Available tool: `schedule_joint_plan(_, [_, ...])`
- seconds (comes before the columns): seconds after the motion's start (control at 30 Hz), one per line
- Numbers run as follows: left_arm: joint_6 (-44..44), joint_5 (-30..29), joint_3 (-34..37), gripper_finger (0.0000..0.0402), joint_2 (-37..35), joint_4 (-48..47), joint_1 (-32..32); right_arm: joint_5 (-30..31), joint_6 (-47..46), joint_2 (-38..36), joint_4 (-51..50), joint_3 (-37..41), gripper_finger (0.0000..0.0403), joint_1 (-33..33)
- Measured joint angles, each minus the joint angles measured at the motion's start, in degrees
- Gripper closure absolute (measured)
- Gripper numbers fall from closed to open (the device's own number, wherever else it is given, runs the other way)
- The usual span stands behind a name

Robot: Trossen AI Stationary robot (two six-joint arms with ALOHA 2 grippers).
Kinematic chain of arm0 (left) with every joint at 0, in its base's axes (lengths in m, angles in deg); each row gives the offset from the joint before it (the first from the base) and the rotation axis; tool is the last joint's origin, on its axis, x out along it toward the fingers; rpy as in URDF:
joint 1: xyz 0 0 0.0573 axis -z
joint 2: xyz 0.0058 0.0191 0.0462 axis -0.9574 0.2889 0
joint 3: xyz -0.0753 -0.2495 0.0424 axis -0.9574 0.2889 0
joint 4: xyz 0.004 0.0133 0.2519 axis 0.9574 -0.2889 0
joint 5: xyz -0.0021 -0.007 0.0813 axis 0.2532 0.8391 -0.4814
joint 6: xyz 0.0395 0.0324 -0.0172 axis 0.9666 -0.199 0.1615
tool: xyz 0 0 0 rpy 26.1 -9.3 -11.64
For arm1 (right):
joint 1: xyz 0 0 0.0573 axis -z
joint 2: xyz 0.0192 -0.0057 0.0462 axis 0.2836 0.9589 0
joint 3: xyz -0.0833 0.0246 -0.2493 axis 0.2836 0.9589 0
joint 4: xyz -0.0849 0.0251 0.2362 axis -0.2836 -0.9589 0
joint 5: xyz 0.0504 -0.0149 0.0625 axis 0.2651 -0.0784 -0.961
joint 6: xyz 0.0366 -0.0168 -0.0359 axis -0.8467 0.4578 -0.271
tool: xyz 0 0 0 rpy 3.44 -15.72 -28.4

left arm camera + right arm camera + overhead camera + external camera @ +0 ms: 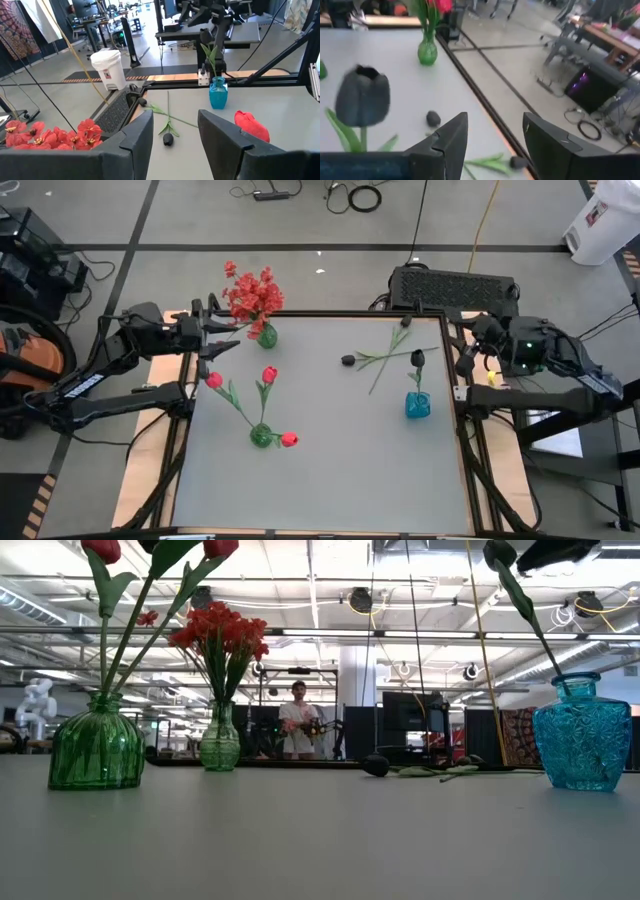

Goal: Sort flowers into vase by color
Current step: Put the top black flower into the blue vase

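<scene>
Lying loose on the bench: two black flowers (light, floppy; pinch mid-stem). Left claw and right claw spread, empty.

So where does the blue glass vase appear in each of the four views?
High view: blue glass vase stands right of centre, near the right arm.
Low view: it stands at the far right.
Left wrist view: upper centre-right, by the table's far edge.
Right wrist view: not in it.
Shared landmark: the loose black-bloomed flower lying on the table.
</scene>
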Motion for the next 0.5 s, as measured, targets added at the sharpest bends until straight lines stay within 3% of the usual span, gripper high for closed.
schedule_joint_plan(0.33, [0.0,0.0,0.0,0.0238,0.0,0.0,0.0,-12.5,9.9,4.6,-2.4,0.0,0.0220,18.7])
schedule_joint_plan(0.5, [0.0,0.0,0.0,0.0238,0.0,0.0,0.0,-14.7,14.1,9.7,-3.0,0.0,0.0220,22.5])
